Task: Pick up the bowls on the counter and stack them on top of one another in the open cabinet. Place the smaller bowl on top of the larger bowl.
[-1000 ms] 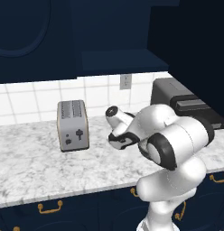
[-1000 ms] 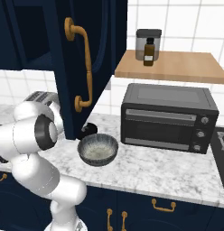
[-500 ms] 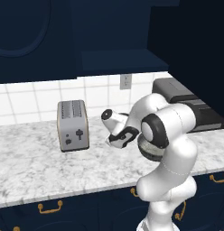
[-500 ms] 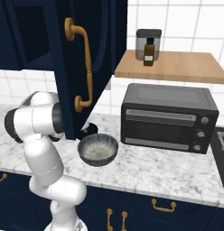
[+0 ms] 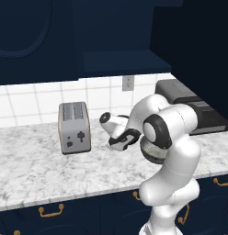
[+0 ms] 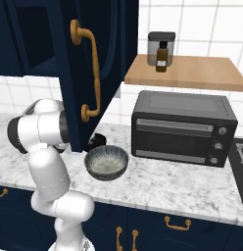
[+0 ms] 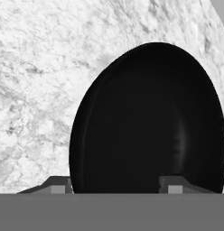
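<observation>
**Closing in on the black bowl**

Working left to right in the left base view: toaster stands on the counter, well clear of the work. Gripper sits low over the marble just right of it, wrist bent down. Grey bowl is just beyond, partly hidden behind the elbow. Oven at far right.

Right base view: black bowl rests on the counter behind the grey bowl, near it, tucked by the open cabinet door.

Hand view: black bowl looms large, one fingertip outside its left rim, the other inside the cavity. Jaws stand apart, holding nothing; no contact evident.

Judgement: step in hand is the rim pinch. Descend so the wall sits deep between the pads before closing; a glossy wall may slip from a shallow grip. Lift straight, minding the door edge. Neither bowl shelved yet.
</observation>
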